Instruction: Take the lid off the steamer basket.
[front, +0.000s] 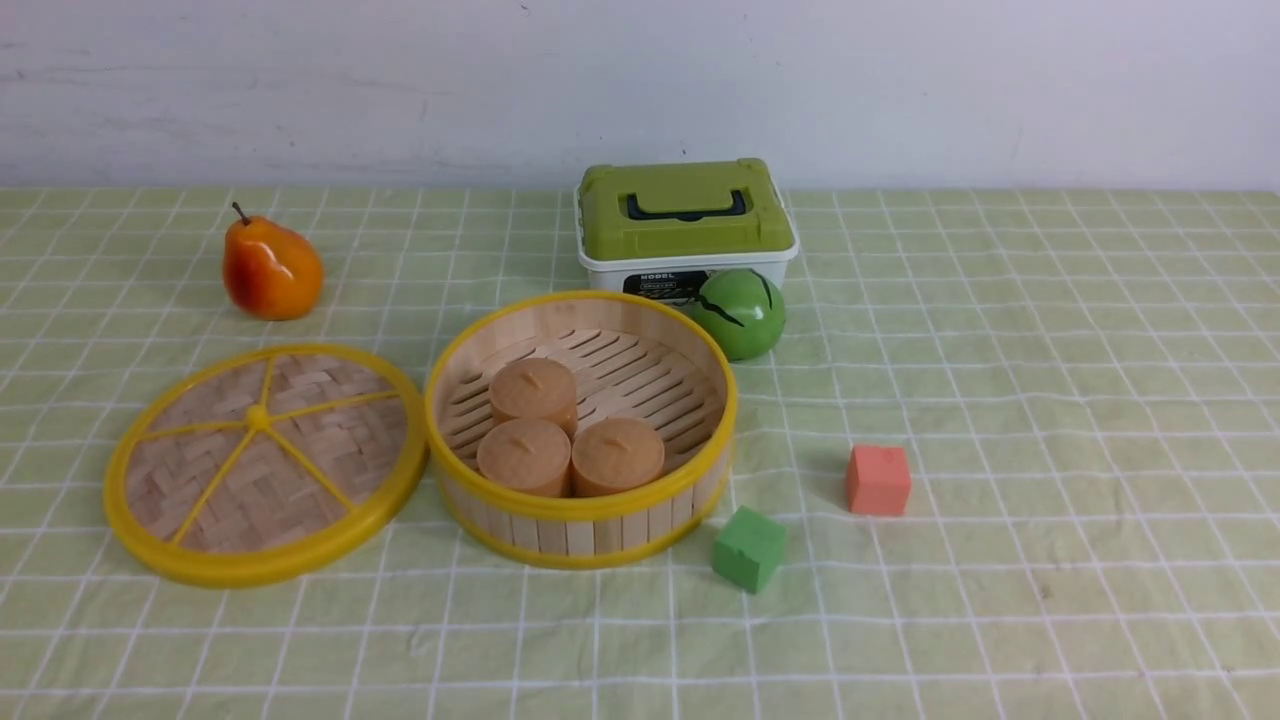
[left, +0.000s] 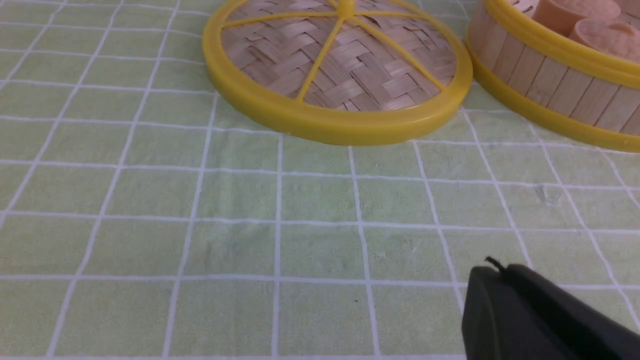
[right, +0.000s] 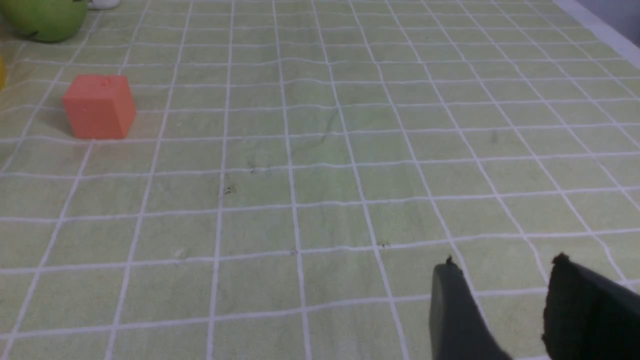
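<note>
The lid (front: 262, 460), a woven bamboo disc with a yellow rim and spokes, lies flat on the cloth just left of the steamer basket (front: 585, 520), touching or nearly touching it. The basket stands open with three tan cylinders (front: 565, 435) inside. Both show in the left wrist view: the lid (left: 340, 75) and the basket's wall (left: 550, 90). My left gripper (left: 500, 272) is shut and empty over bare cloth, well short of the lid. My right gripper (right: 505, 267) is open and empty over bare cloth. Neither gripper shows in the front view.
A white box with a green lid (front: 685, 220) stands behind the basket, a green ball (front: 740, 313) beside it. An orange pear (front: 270, 270) sits at the back left. A green cube (front: 748, 548) and a red cube (front: 878, 480) lie right of the basket.
</note>
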